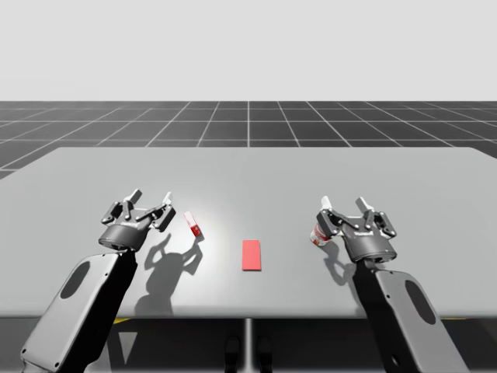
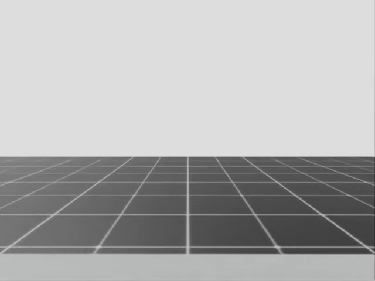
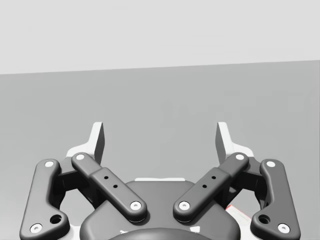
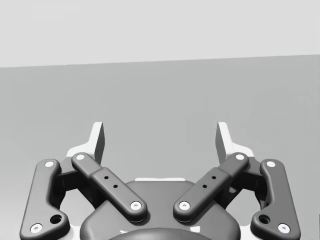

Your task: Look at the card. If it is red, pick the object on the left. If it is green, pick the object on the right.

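My left gripper (image 3: pixel 160 142) has its fingers (image 3: pixel 98 141) spread wide, with only bare table (image 3: pixel 160 100) between them. My right gripper (image 4: pixel 160 142) stands the same way, its fingers (image 4: pixel 223 141) well apart and nothing held. In the high view both grippers are over the table's near half, my left arm coming in from the lower left and my right arm from the lower right. The card (image 1: pixel 251 254) is red and lies flat between the two grippers, near the front edge. A small red-and-white box (image 1: pixel 192 224) lies just beside the left gripper, on the card's side. A red-and-white can (image 1: pixel 318 235) stands at the right gripper's inner side, partly hidden by it; I cannot tell whether they touch. My head looks past the table at the dark gridded floor (image 2: pixel 187 199).
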{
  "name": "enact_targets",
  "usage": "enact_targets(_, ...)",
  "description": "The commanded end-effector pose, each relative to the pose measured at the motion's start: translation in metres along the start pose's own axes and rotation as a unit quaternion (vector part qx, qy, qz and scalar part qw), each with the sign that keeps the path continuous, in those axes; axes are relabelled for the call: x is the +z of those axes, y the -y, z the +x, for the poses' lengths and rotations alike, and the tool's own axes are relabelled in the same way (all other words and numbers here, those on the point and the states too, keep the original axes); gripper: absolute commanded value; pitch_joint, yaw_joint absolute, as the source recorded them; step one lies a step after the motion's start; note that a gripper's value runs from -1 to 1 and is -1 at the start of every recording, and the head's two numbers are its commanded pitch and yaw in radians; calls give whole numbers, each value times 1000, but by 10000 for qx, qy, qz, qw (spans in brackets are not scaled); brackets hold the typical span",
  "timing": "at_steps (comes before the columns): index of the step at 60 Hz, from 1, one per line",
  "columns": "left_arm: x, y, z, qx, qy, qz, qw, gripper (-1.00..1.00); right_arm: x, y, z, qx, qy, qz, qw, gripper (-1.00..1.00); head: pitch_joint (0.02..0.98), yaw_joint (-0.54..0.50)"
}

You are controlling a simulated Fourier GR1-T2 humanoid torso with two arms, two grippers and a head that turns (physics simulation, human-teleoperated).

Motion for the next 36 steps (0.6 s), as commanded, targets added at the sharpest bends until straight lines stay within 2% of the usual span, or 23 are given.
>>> enact_targets(1, -1, 0, -1, 5, 10, -28, 10000, -1000, 0, 0, -3, 3, 78, -89, 9999, -1000, 86, 1)
enact_targets(13, -1, 0, -1, 5, 10, -28, 10000, -1000, -2, -1, -4, 14, 4, 14, 10000, -1000, 123, -5)
enact_targets(36, -1, 1, 0, -22, 32, -43, 10000, -1000, -4, 0, -4, -25, -83, -39, 10000, -1000, 391, 1)
